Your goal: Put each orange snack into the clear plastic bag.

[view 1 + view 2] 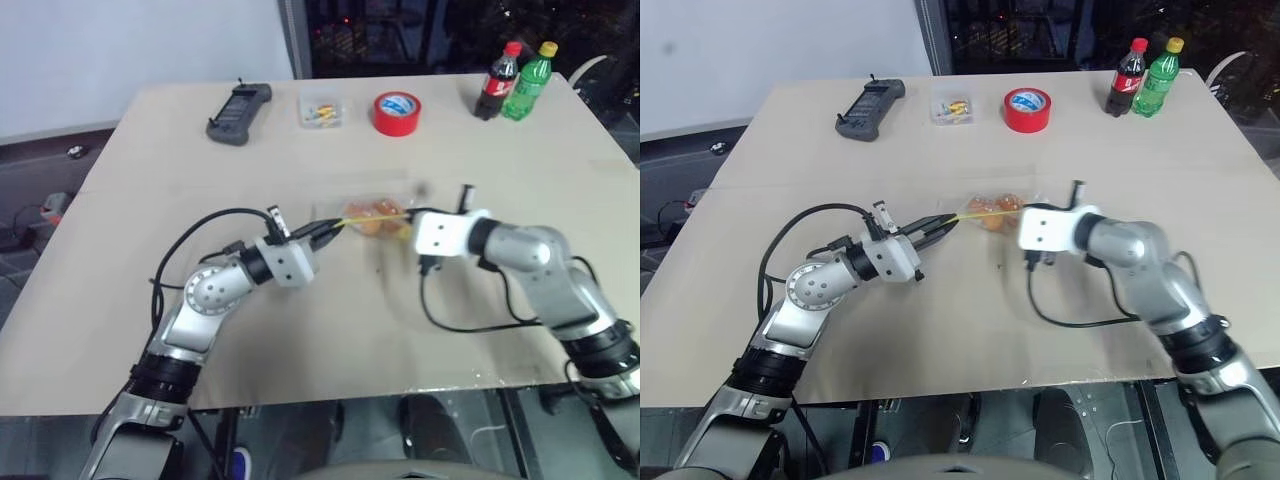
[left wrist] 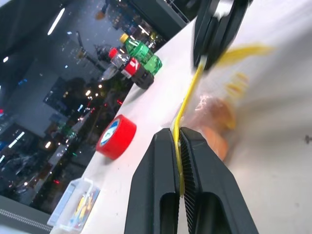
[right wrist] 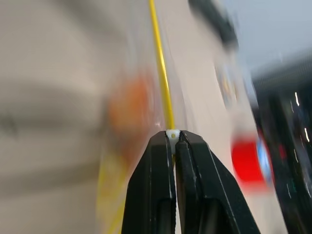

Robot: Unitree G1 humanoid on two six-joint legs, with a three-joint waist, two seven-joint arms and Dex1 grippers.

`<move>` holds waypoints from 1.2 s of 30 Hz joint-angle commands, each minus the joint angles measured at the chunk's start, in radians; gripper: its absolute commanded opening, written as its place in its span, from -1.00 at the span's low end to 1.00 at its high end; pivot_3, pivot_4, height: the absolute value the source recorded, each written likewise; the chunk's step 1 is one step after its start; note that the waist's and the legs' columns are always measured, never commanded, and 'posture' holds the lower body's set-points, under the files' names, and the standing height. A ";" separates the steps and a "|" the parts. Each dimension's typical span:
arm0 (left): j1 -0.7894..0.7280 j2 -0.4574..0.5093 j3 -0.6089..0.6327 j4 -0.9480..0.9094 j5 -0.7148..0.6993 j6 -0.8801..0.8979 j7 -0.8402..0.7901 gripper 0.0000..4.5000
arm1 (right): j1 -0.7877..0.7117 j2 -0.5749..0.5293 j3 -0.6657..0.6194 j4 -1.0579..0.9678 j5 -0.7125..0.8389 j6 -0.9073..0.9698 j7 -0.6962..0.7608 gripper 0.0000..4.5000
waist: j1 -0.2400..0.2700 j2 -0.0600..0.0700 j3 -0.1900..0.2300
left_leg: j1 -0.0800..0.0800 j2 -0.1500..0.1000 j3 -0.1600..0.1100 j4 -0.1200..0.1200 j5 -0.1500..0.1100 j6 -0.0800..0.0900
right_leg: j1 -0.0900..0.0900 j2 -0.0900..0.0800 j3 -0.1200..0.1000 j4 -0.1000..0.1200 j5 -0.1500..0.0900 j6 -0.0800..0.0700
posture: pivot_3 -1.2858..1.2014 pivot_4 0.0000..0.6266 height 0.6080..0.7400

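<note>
The left pincer (image 2: 179, 141) is clenching the yellow seal strip (image 2: 187, 97) of the clear plastic bag (image 1: 378, 218), its two black fingers (image 2: 158, 175) pressing flat against the strip from both sides. The right pincer (image 3: 173, 139) is gripping the same strip at the other end, its fingers closed on a small white tab (image 3: 172, 134) sitting on the yellow line. Between the two pincers the strip is running taut and straight, and the bag is hanging from it just over the middle of the tabletop (image 1: 300, 330), slightly toward the far side. The orange snacks (image 1: 996, 211) are lying inside the bag, showing as orange-brown lumps through the crinkly plastic, close together below the strip; how many there are is hard to tell.

Further out, along the far edge of the tabletop, a black handheld device (image 1: 239, 113) is lying toward the left. Beside it a small clear box (image 1: 322, 110) is holding tiny coloured bits, and a red roll of tape (image 1: 397, 113) is lying flat just to the right of the box. At the far right two bottles are standing upright side by side, a dark cola bottle (image 1: 497, 82) with a red cap and a green bottle (image 1: 528, 83) with a yellow cap.
</note>
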 commanded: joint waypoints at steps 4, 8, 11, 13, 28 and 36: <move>-0.074 0.009 0.071 0.073 -0.046 0.009 0.025 -1.00 | -0.041 -0.089 -0.132 0.122 -0.064 0.091 -0.100 -0.99 | -0.002 0.000 0.000 | 0.000 0.001 0.000 0.000 -0.002 0.003 | 0.000 0.001 0.000 0.001 0.000 0.000 | 0.03 -0.52 1.00; -0.203 -0.026 0.060 0.185 -0.077 0.051 0.012 -1.00 | -0.145 -0.093 -0.112 0.223 -0.053 0.044 -0.133 -0.99 | 0.001 0.000 0.000 | 0.000 0.001 0.000 0.001 -0.002 0.003 | 0.000 0.000 0.000 0.001 0.000 0.000 | 0.03 -0.52 1.00; -0.363 -0.059 0.046 0.340 -0.076 0.066 0.000 -1.00 | -0.254 -0.109 -0.091 0.365 -0.076 -0.022 -0.182 -0.99 | 0.005 -0.001 0.001 | -0.002 -0.002 0.000 0.004 -0.002 0.003 | 0.000 0.000 -0.002 0.001 0.000 0.000 | 0.03 -0.52 1.00; -0.472 -0.068 0.038 0.464 -0.069 0.041 -0.012 -1.00 | -0.321 -0.122 -0.090 0.442 -0.082 -0.067 -0.203 -0.99 | 0.004 -0.001 0.001 | -0.003 -0.003 0.000 0.006 -0.001 0.002 | 0.001 0.000 -0.004 0.002 0.000 0.001 | 0.03 -0.52 1.00; -0.199 -0.043 -0.019 0.201 -0.205 0.019 -0.248 -1.00 | 0.185 -0.214 -0.248 -0.125 0.148 -0.005 0.020 -0.99 | -0.026 -0.001 0.000 | -0.023 -0.002 0.000 0.005 0.000 0.001 | -0.019 -0.002 0.001 -0.004 0.001 0.001 | 0.03 -0.52 1.00; 0.007 0.063 0.059 -0.097 -0.504 0.443 -0.363 0.54 | 0.423 -0.168 -0.378 -0.242 0.289 0.125 0.058 0.59 | -0.013 0.000 0.002 | 0.005 0.002 0.000 0.012 -0.003 0.006 | 0.010 0.001 0.001 0.004 -0.001 0.006 | 0.03 -0.52 1.00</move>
